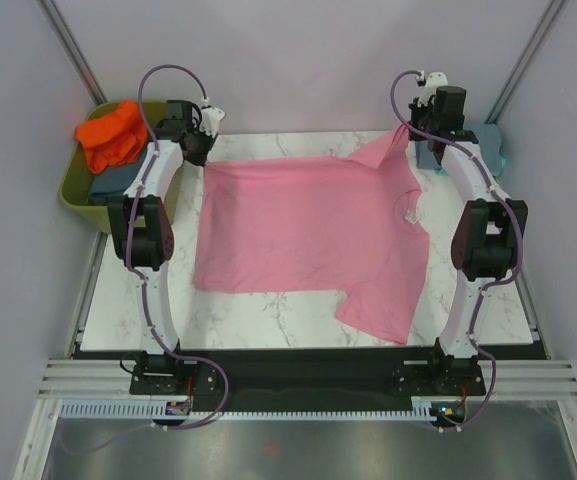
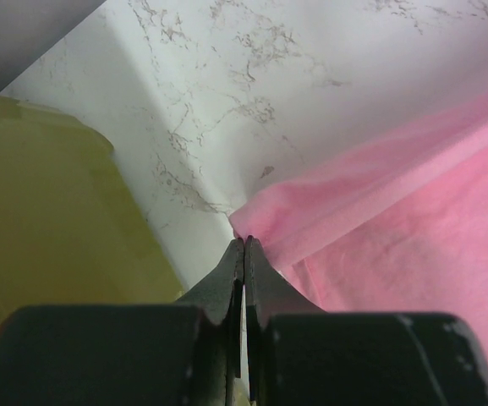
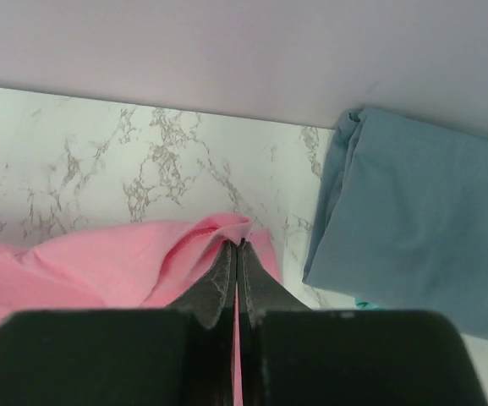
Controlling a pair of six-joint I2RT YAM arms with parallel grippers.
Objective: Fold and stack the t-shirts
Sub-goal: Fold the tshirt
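Closest to each wrist camera, black fingers point(image 2: 225, 283) are seen pressed fully together. The far-left hem corner of the pink t-shirt point(image 1: 308, 225) appears to be pinched by the left hand point(image 2: 244, 245). Its far sleeve is clamped by the right hand point(image 3: 237, 247), and pink cloth shows between those fingers. The shirt is spread flat across the marbled worktop point(image 1: 268, 315).

Left of the pink shirt, an orange tee point(image 1: 111, 135) is heaped on a slate-blue tee point(image 1: 113, 180) in an olive tub point(image 1: 76, 190). Just beyond its far sleeve a folded turquoise tee point(image 3: 413, 228) is laid.

The first fold is judged to be in hand. Both held points would need to be raised together and carried evenly over the shirt, so that no skew is dragged in.

A white neck label point(image 1: 410, 213) is visible at the collar, but no writing on it can be read.
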